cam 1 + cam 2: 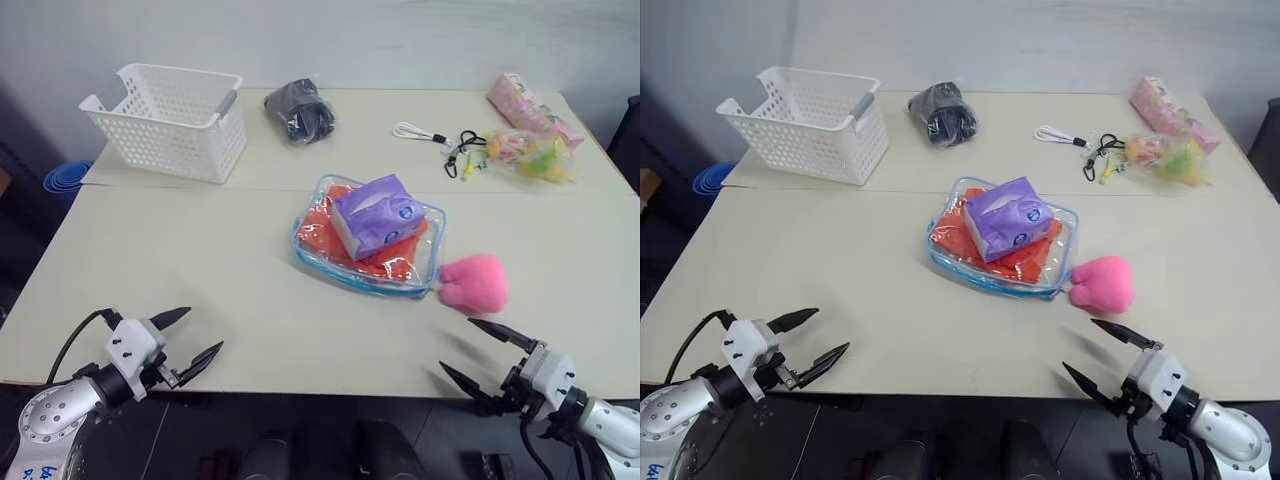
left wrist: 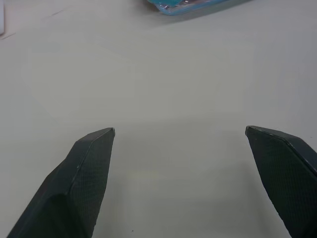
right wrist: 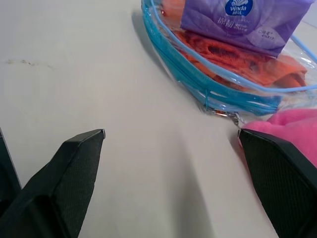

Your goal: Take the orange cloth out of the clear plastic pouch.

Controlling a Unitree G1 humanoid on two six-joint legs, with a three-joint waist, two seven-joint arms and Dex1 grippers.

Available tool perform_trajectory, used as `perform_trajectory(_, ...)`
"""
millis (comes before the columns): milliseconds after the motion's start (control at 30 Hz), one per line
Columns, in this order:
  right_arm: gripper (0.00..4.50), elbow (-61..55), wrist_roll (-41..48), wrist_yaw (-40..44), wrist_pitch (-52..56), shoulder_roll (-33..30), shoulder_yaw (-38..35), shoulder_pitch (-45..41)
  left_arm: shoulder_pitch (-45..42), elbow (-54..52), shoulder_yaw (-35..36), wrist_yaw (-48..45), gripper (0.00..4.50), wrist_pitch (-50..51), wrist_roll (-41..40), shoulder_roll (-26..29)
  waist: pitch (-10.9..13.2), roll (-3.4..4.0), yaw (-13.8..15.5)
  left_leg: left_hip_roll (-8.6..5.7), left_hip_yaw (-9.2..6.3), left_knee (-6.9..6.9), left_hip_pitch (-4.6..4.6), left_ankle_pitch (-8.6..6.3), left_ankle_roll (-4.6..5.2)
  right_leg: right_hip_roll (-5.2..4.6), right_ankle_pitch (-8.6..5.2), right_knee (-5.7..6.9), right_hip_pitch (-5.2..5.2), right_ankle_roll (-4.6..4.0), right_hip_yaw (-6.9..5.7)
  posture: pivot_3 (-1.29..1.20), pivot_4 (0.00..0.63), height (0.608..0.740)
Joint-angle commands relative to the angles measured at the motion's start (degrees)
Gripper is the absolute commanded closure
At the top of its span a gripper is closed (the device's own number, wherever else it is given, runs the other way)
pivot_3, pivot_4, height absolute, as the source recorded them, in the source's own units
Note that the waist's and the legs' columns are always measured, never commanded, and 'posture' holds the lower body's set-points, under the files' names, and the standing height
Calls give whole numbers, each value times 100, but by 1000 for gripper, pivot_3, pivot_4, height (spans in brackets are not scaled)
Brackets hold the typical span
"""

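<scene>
Two black two-fingered grippers hover over the near table edge, both spread wide and holding nothing: the left gripper [image 1: 185,338] and the right gripper [image 1: 484,357]. Mid-table lies one clear plastic pouch with light blue edging [image 1: 312,253], the single bright orange cloth [image 1: 322,232] still inside it, one purple tissue pack [image 1: 377,214] on top. One pink plush toy [image 1: 475,283] touches the pouch's near right corner. Farther back stands one white plastic basket [image 1: 170,120].

bare table [image 1: 200,270] open from 6 and 9 o'clock of pouch [image 1: 312,250], tissue pack [image 1: 376,215] sitting on top, pink plush [image 1: 474,283] touching at 4, basket [image 1: 170,120] well off at 10
</scene>
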Motion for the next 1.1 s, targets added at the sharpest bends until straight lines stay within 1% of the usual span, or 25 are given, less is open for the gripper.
perform_trajectory(33,0,10,90,70,-117,-88,-98,-45,62,-113,24,-10,86,-120,-33,-8,0,0,0,0,0,0,0,0,-1,0,0,0,0,0,-1,0,150,740)
perform_trajectory(200,0,52,80,79,-119,-45,-60,-98,6,-169,84,13,86,81,-215,-18,0,0,2,0,0,0,0,3,-7,0,0,-1,1,0,0,0,150,740)
perform_trajectory(367,0,23,53,116,-156,1,30,-72,-27,-141,263,-233,86,384,-543,219,0,0,2,0,-1,0,0,4,-7,0,0,0,1,0,-1,0,150,740)
perform_trajectory(467,0,18,27,102,-205,35,52,-58,-105,11,361,-391,86,369,-621,361,0,0,3,0,-1,0,0,3,-7,-1,0,0,1,0,-1,0,150,740)
perform_trajectory(600,0,121,28,157,-358,50,53,5,-429,93,267,-582,86,516,-756,493,0,0,9,0,-1,0,0,7,-14,-1,0,0,1,0,-1,0,150,740)
perform_trajectory(733,0,59,26,50,-411,91,23,35,-793,116,73,-650,86,508,-687,495,0,0,3,0,-1,1,0,8,-16,0,0,1,1,0,-2,0,150,740)
perform_trajectory(867,0,-299,319,-56,-351,249,-7,172,-1399,175,-352,-616,86,484,-436,514,-1,-1,13,-1,-2,1,0,11,-21,0,1,4,1,2,-3,0,150,740)
perform_trajectory(967,0,-709,817,-51,-455,492,-55,258,-2007,195,-808,-617,86,574,-344,423,-1,-1,18,-1,-2,1,0,14,-27,2,2,10,-1,3,-3,0,150,740)
perform_trajectory(1067,0,-1212,967,-520,-256,763,-162,286,-3104,516,-1688,-564,86,663,7,16,-3,3,83,-5,-6,5,-1,17,-32,1,5,12,-1,10,-8,0,150,740)
perform_trajectory(1100,0,-1324,924,-647,-271,830,-198,274,-3574,813,-2016,-426,86,573,290,-263,-3,-1,90,-8,-7,12,-2,18,-33,1,7,15,0,13,-8,0,150,740)
